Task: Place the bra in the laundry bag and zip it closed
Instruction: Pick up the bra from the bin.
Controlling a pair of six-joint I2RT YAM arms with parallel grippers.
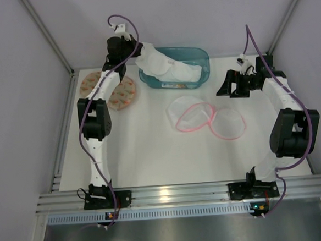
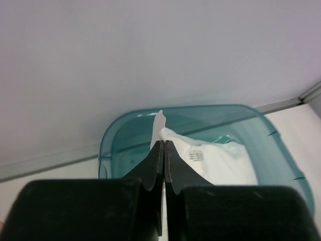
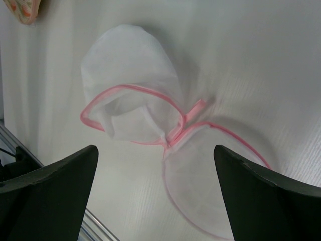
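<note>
Left wrist: bra (image 2: 215, 160) inside left gripper (image 2: 164, 145)

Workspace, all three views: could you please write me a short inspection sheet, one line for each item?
Surface: white table, no spills seen.
Job's things: white bra partly lifted from the teal bin; laundry bag lies open at mid-table.
Clutter: patterned bra beside the left arm.
End effectors: left end effector shut on the white bra; right end effector open, holding nothing.
Cables: purple cables run along both arms.
Surroundings: plain walls; metal frame rail at near edge.
</note>
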